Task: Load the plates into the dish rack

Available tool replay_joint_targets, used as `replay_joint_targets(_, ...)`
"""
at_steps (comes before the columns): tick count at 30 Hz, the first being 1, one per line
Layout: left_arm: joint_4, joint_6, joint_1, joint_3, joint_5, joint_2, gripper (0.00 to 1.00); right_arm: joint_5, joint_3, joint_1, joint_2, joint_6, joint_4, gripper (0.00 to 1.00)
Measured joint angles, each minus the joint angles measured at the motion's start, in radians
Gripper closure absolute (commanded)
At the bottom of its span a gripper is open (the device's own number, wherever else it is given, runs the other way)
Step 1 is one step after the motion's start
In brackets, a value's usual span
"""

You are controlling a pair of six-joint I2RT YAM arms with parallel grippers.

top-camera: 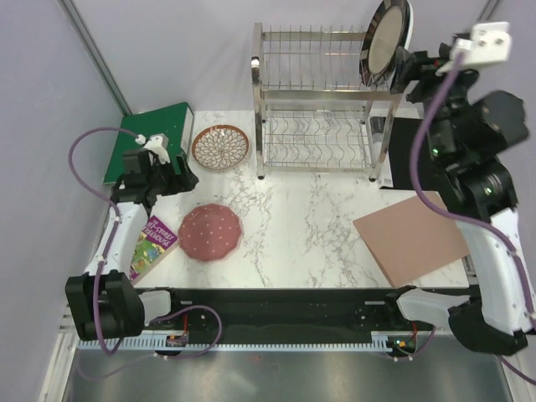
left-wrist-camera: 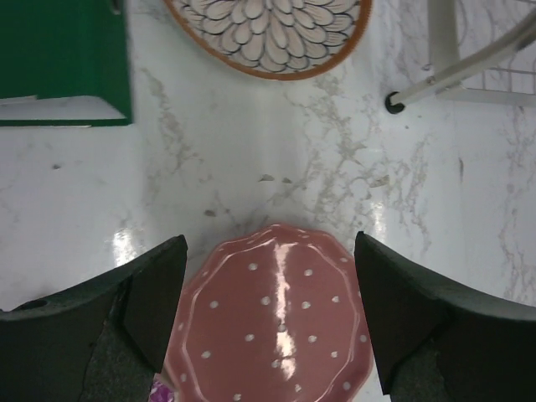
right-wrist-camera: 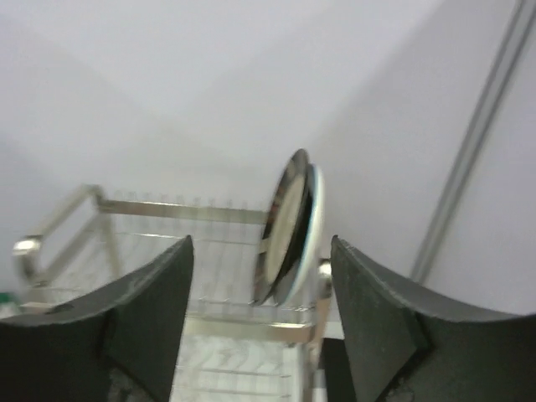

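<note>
The steel dish rack [top-camera: 316, 109] stands at the back middle. A dark-rimmed beige plate [top-camera: 383, 42] stands on edge at the right end of its top tier, with a white plate [top-camera: 409, 32] close behind it, its pattern hidden. Both show in the right wrist view, the dark plate [right-wrist-camera: 285, 226] and the white plate's edge [right-wrist-camera: 315, 219]. My right gripper [top-camera: 408, 69] is open and empty, just right of them. The petal plate [top-camera: 220, 146] and the pink dotted plate [top-camera: 210, 232] lie flat on the table. My left gripper [left-wrist-camera: 268, 251] is open above the pink plate [left-wrist-camera: 276, 322].
A green book [top-camera: 151, 134] lies at the back left and a purple picture book [top-camera: 152, 243] left of the pink plate. A tan board [top-camera: 410, 237] lies at the right. A black object [top-camera: 400, 151] sits right of the rack. The rack's foot [left-wrist-camera: 394, 102] is near the petal plate [left-wrist-camera: 268, 33].
</note>
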Motion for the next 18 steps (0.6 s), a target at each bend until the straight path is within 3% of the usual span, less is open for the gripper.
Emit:
replay_joint_targets(4,-0.087,0.077,0.121,0.054,0.007,0.028,0.14,-0.174,-0.029,-0.043,-0.120,0.176,-0.056,0.19)
replay_joint_targets(8,-0.146,0.154,0.188,0.058,0.047,0.046,0.16,-0.437,-0.242,-0.092,-0.206,0.316,-0.094,0.21)
replay_joint_targets(13,-0.201,0.230,0.199,0.056,0.121,0.083,0.23,-0.743,-0.533,-0.094,-0.171,0.426,-0.112,0.21)
replay_joint_targets(18,-0.263,0.286,0.200,0.056,0.187,0.180,0.32,-0.914,-0.774,-0.095,-0.089,0.517,-0.148,0.24)
